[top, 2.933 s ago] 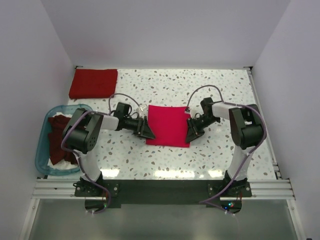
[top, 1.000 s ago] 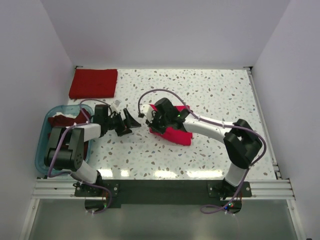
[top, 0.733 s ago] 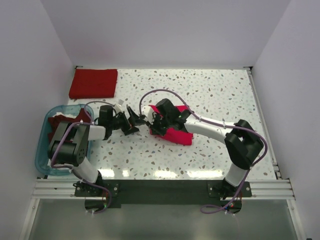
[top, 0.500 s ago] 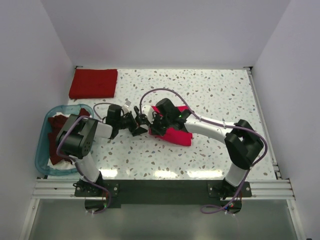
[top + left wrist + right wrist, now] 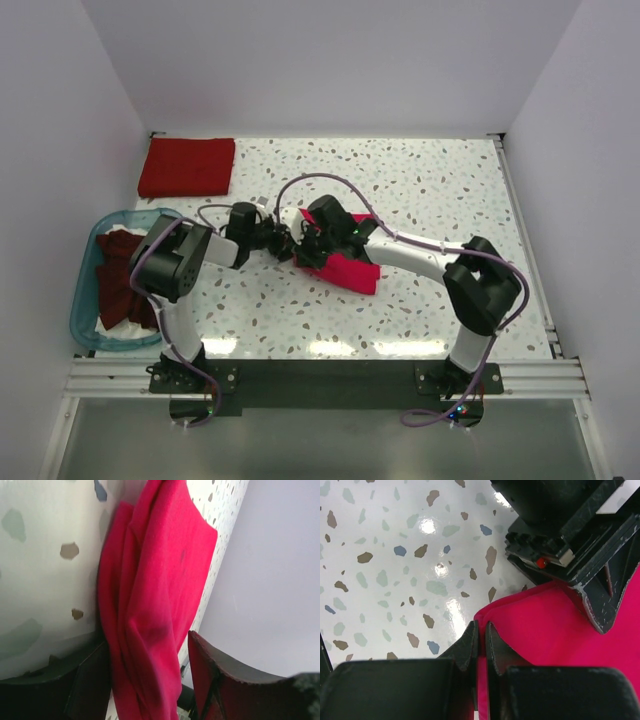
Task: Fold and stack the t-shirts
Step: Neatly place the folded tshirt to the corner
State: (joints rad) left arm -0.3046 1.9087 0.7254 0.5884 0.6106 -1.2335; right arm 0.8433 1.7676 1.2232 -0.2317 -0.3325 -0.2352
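bare table far and right, left gripper and right gripper crowd crimson shirt mid-table, blue tub walls left edge

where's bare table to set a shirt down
Free: table back right, past the pink shirt; the near strip in front of it. Crowded: centre, left gripper and right gripper at that shirt; left side, tub and red shirt.

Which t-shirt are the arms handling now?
Start at the speckled table's centre, where the left gripper and right gripper meet. The t-shirt there is bright pink; the folded one in the far-left corner is darker red, and those in the blue tub are maroon.
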